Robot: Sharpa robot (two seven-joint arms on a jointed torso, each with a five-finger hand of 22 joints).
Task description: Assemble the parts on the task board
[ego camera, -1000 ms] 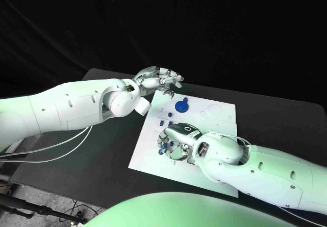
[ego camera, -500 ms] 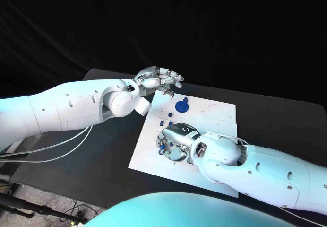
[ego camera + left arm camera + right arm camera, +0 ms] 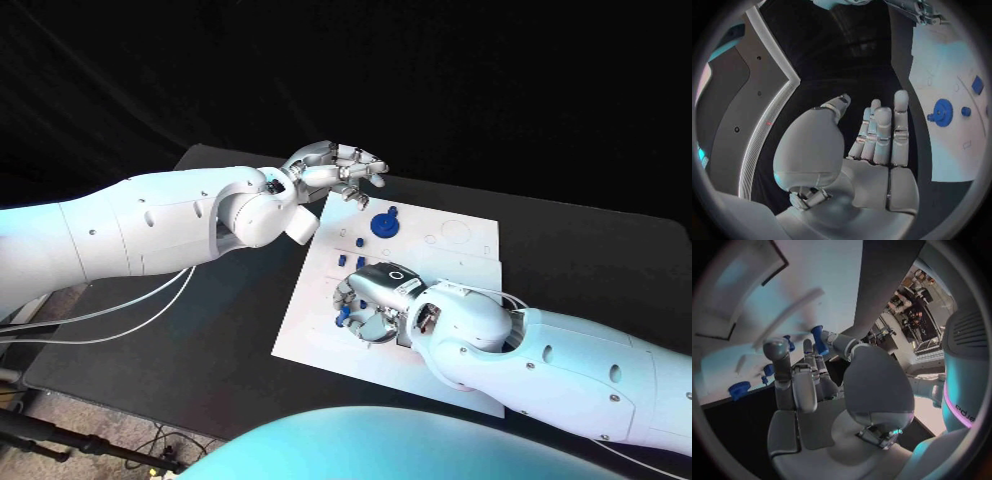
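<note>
The white task board (image 3: 320,335) lies in the middle of the black table. A blue gear (image 3: 384,224) sits near its far edge, and small blue pegs (image 3: 342,260) stand by its left side. My right hand (image 3: 375,298) hangs low over the board's left middle. In the right wrist view its thumb and a finger pinch an upright blue peg (image 3: 819,339), with other blue parts (image 3: 739,389) on the board beyond. My left hand (image 3: 338,164) hovers over the board's far left corner, fingers straight and holding nothing. The left wrist view shows the gear (image 3: 942,111) past the left hand (image 3: 879,145).
Black table (image 3: 216,300) surrounds the board on all sides. Thin drawn outlines mark the board's far right part. My right forearm (image 3: 548,360) crosses the board's right edge. A small blue square part (image 3: 977,84) lies near the gear.
My right hand has shifted very slightly over the blue parts under it. The left hand has not moved.
</note>
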